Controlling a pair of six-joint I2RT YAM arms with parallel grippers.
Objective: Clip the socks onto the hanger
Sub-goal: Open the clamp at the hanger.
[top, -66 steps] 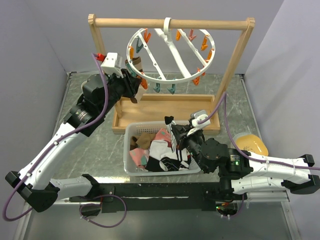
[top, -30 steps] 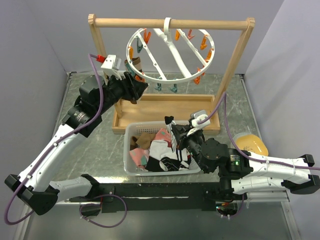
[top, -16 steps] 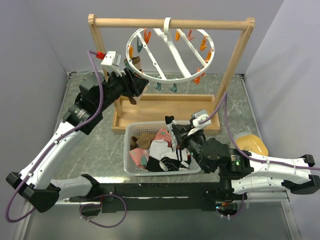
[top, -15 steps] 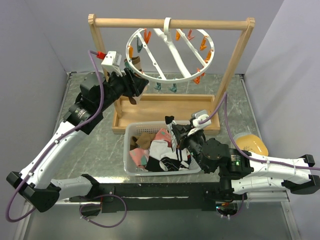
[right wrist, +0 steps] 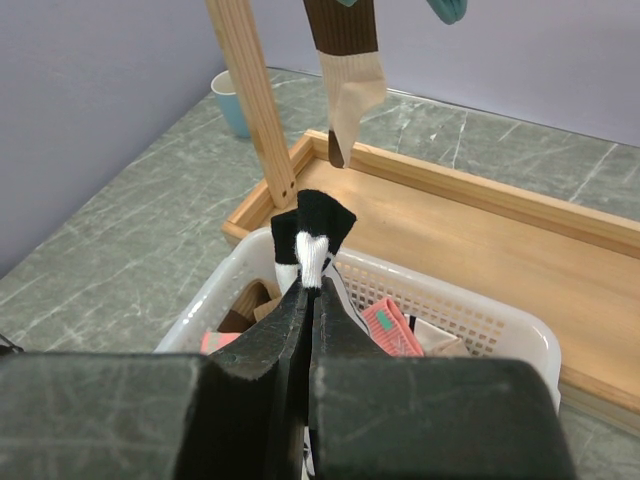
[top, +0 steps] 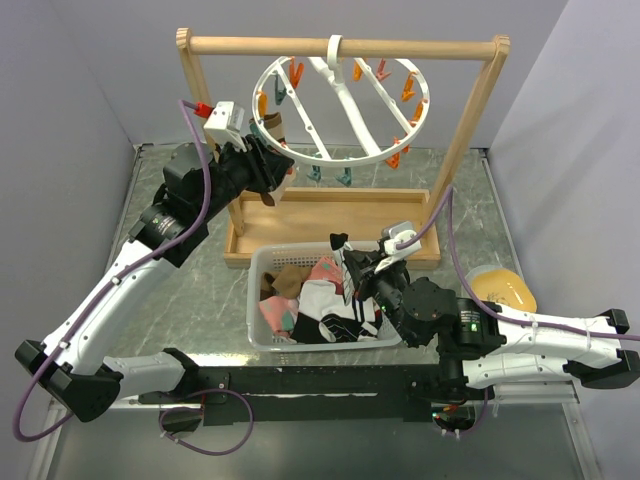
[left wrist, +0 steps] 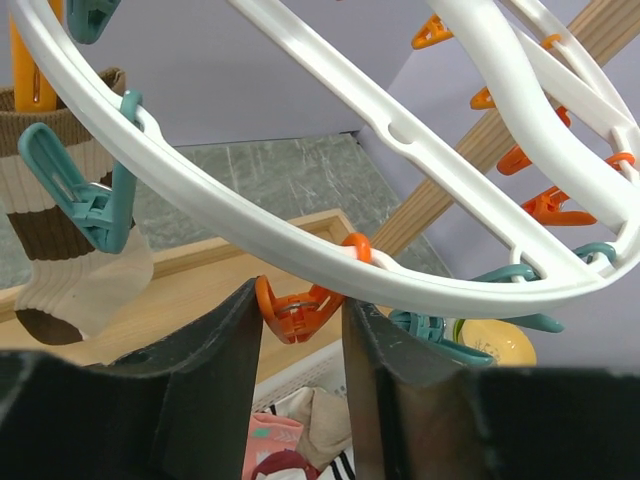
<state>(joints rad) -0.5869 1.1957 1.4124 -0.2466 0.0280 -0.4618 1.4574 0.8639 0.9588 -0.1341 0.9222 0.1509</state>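
The hanger [top: 350, 161], a white ring with orange and teal pegs, hangs by its hook from a wooden crossbar. My left gripper [top: 283, 178] is at its lower left rim. In the left wrist view its jaws touch both sides of an orange peg [left wrist: 298, 312] under the ring [left wrist: 300, 225]. A brown-and-cream striped sock [left wrist: 60, 240] hangs from another orange peg beside it. My right gripper [right wrist: 308, 290] is shut on a black-and-white sock [right wrist: 312, 225], held upright over the white basket [top: 258, 300]. More socks [top: 320, 300] lie in that basket.
The tall wooden frame [top: 340, 46] stands on a wooden tray base [top: 330, 210] behind the basket. A yellow bowl [top: 502, 288] sits at the right, next to my right arm. A light blue cup [right wrist: 232, 100] stands behind the frame's post.
My left gripper has shifted slightly sideways and its jaws have narrowed onto the orange peg. The right arm and its sock have not moved.
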